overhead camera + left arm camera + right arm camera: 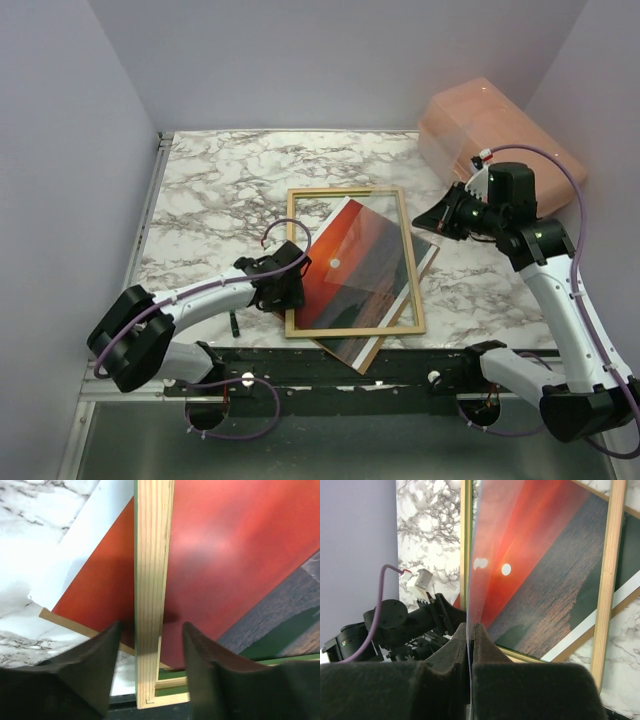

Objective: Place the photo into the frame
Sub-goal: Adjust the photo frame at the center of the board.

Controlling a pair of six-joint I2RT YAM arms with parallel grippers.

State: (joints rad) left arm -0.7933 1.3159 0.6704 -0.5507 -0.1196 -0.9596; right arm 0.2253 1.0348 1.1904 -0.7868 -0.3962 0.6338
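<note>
The frame [290, 262] lies wood side up on the marble table, over the sunset photo [345, 270], which lies picture-up and skewed beneath it. My left gripper [287, 285] is open, its fingers straddling the frame's left rail [152, 580] near the near corner, with gaps on both sides [152, 632]. The red photo [225, 555] shows behind the rail. My right gripper [441, 218] is shut on the edge of the clear sheet [487, 540], which it holds tilted above the frame [607, 580] and photo [545, 590]; the fingertips pinch it [470, 627].
A brown backing board [345, 355] lies under the photo and sticks out at the near edge, also in the left wrist view [65, 621]. A pale orange container [495, 135] stands at the back right. Walls close in the left, back and right sides.
</note>
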